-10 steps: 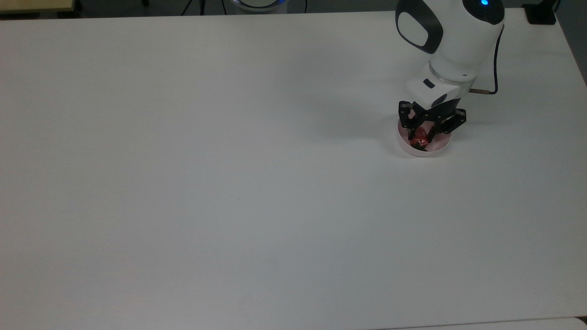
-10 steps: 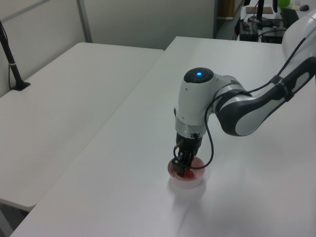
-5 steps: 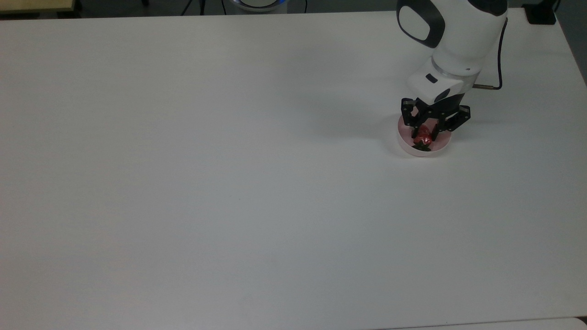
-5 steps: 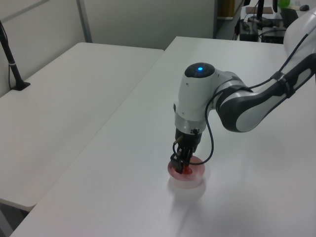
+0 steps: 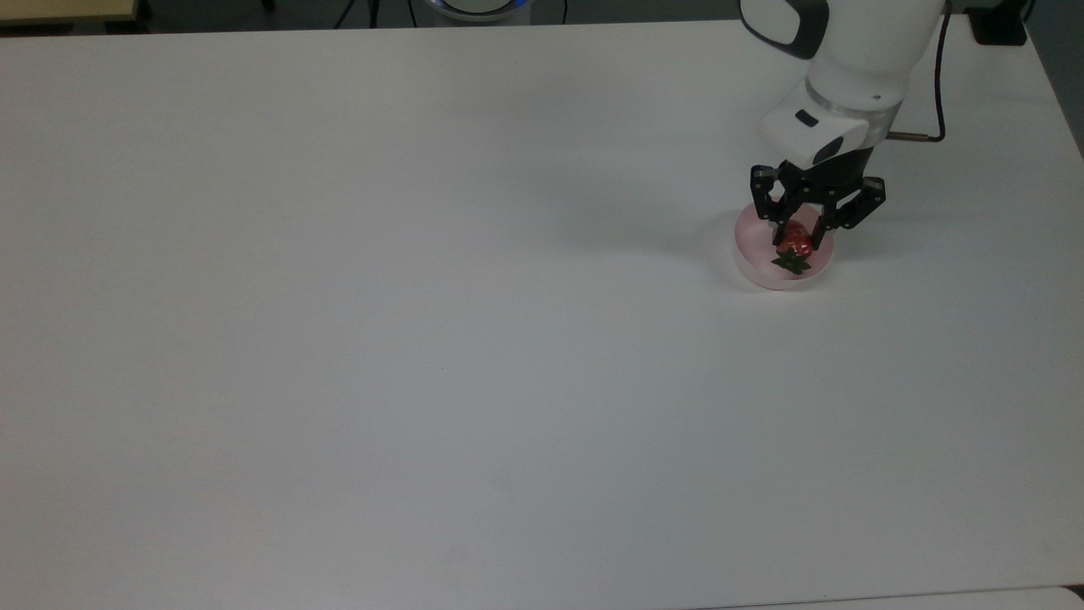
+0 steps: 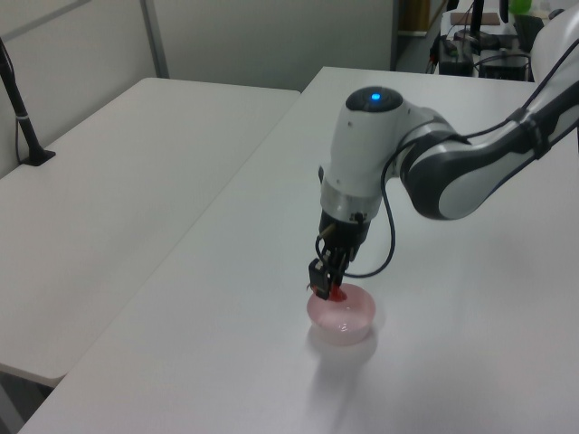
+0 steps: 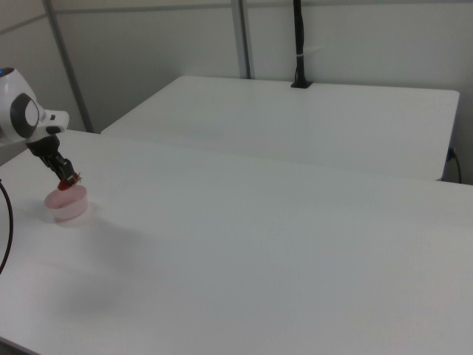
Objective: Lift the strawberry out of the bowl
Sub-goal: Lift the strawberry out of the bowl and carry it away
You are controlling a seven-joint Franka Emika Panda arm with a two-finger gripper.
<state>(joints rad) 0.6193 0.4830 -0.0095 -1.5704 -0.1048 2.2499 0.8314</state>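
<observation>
Fingers: the black fingers (image 5: 799, 238) are clamped on the strawberry (image 5: 797, 249), one on each side of its red body, with the leafy cap pointing away from the arm in the top view.
Strawberry: held just above the bowl (image 5: 754, 258); in the left view the strawberry (image 6: 336, 291) hangs at the fingers' (image 6: 322, 287) tip over the bowl's (image 6: 347, 321) far rim, and in the right view the strawberry (image 7: 69, 182) sits clear above the bowl (image 7: 66, 208).
What changed: a second ago the fingers were down inside the bowl with the fruit on its floor; half a second ago they had begun to rise; now the wrist is higher and the fruit has come up with it.
Meaning for the task: the grasp seems to have taken, and the lift looks under way, so the pick is likely near done once the fruit is well clear of the rim.
Strawberry make: small, conical, glossy red, dark green star-shaped cap.
Bowl make: round, low straight sides, pale pink translucent plastic, plain.
Bench: the bench (image 5: 381, 339) is flat, matte white, smooth.
Arm: rounded white shell with dark joints and a thin black cable (image 6: 389, 253) looping beside the wrist.
</observation>
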